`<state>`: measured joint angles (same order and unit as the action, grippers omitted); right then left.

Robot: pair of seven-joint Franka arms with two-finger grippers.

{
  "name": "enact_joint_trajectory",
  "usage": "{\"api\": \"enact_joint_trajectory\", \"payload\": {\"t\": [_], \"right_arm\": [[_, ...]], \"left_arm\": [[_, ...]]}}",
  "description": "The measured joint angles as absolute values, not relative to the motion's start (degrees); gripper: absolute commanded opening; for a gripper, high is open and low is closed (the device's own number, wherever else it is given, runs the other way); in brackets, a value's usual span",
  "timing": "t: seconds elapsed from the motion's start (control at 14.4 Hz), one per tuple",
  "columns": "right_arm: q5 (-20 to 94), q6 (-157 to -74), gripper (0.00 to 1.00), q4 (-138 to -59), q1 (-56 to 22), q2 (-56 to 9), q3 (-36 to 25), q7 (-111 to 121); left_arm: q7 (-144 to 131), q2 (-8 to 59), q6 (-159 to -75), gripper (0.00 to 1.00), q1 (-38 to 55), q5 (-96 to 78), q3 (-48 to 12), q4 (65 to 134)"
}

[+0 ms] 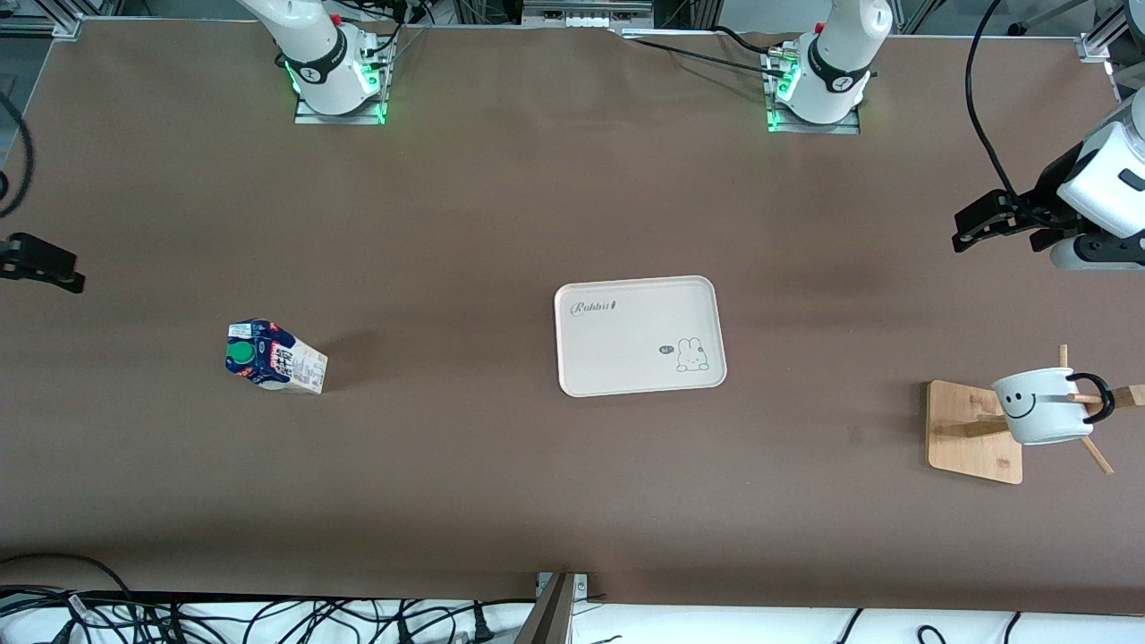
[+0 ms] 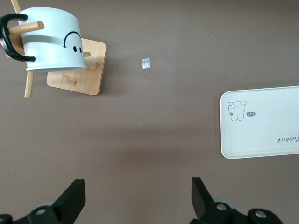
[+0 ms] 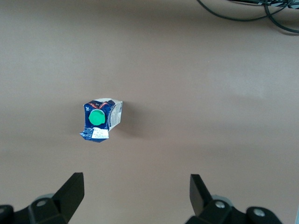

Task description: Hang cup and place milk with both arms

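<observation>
The cup (image 1: 1042, 407) already hangs by its black handle on a peg of the wooden rack (image 1: 975, 432) at the left arm's end of the table, so I'd judge the step in hand is the milk (image 1: 275, 357), which stands upright on the table toward the right arm's end, not yet on the tray (image 1: 639, 335).

Right gripper (image 3: 135, 198) is up over bare table, jaws spread as wide as they go, nothing in them. In its wrist view the carton sits ahead of the jaws and off toward one finger, not centred in the gap. To do it well, imo: line the gap up over the carton first, come down w/ fingers on the two flat sides below the gable (not on the sloped top or the green cap), close gently since a small carton can dent or tip, then lift straight up and carry it over to the tray.

Left gripper (image 2: 135, 200) waits over the table near the rack, jaws also fully apart and empty; cup and rack well ahead of its fingers.

The milk: small gable-top carton, dark blue and white, red marks, round green cap facing up, printed text on the sides (too small to read).
</observation>
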<state>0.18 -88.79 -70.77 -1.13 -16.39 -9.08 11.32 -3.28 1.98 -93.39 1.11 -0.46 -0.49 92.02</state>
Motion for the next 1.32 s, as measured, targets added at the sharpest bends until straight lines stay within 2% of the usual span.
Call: {"api": "enact_joint_trajectory", "payload": {"t": [0.21, 0.49, 1.32], "right_arm": [[-0.20, -93.05, 1.00, -76.57, 1.59, -12.25, -5.17, 11.62], [-2.07, -93.78, 1.00, -81.02, 1.53, -8.72, -0.82, 12.33], [-2.68, -92.53, 1.00, -81.12, 1.65, -8.70, -0.60, 15.78]], "left_arm": [[-3.28, 2.07, -93.39, 1.00, 1.10, -0.46, -0.46, 92.02], [-3.28, 2.17, -93.39, 1.00, 1.09, -0.46, -0.45, 92.02], [-3.28, 2.19, -93.39, 1.00, 1.09, -0.46, -0.45, 92.02]]}}
